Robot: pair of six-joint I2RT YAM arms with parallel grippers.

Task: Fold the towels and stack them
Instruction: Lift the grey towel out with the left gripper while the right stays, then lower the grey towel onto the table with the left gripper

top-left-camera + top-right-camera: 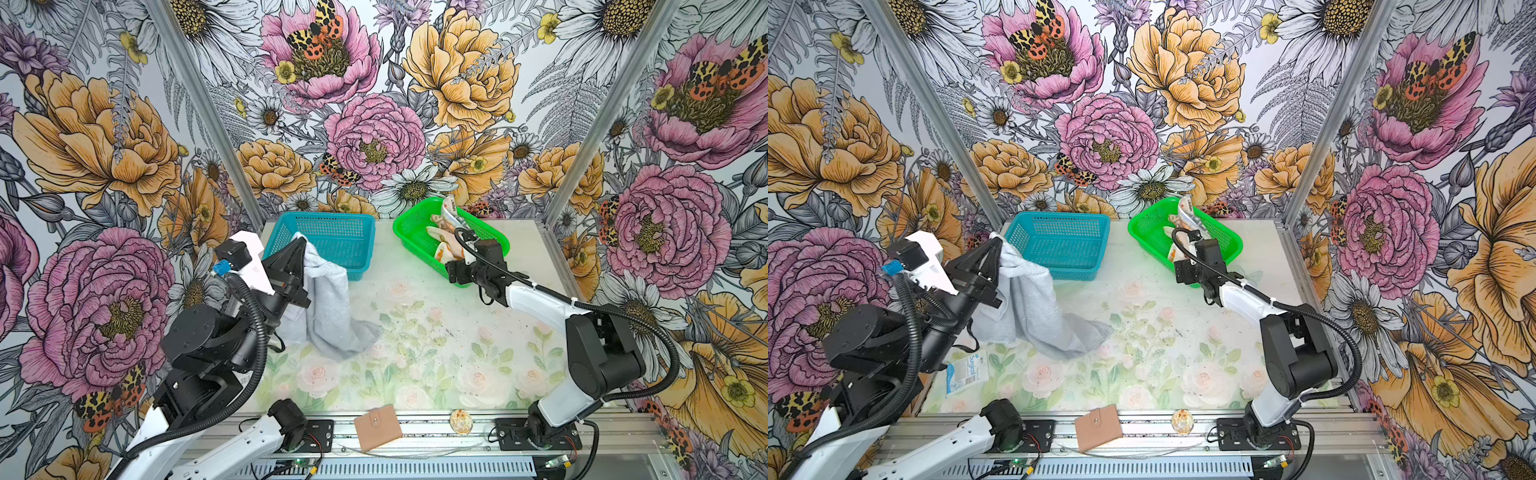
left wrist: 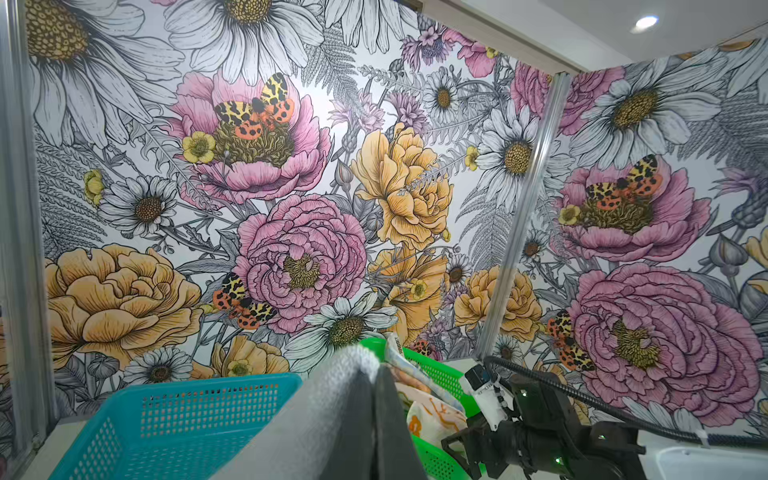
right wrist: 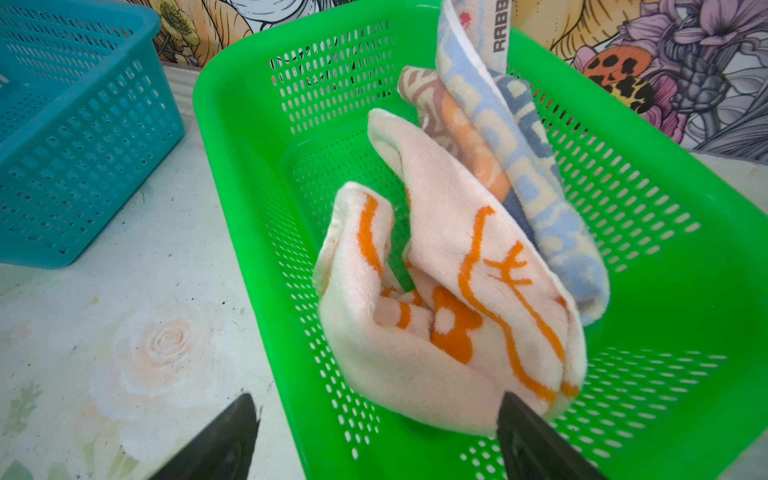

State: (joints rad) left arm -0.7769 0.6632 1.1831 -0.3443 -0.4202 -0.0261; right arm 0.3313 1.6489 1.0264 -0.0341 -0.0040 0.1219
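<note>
Near left lies a packet reading "Surgical". The left gripper pinches the grey towel aloft, its tail on the table. Far right, the green basket, its rim straddled by the wide-spread right gripper, holds the flowered orange-and-cream towel and the lettered towel, its tag cut off at "RABB".

3 towels: large plain light-grey, orange/cream flower-print, beige/orange/blue lettered. 2 perforated plastic baskets: teal, green. 1 tan wallet, 1 blue-white pkt, 1 mottled round disc.
</note>
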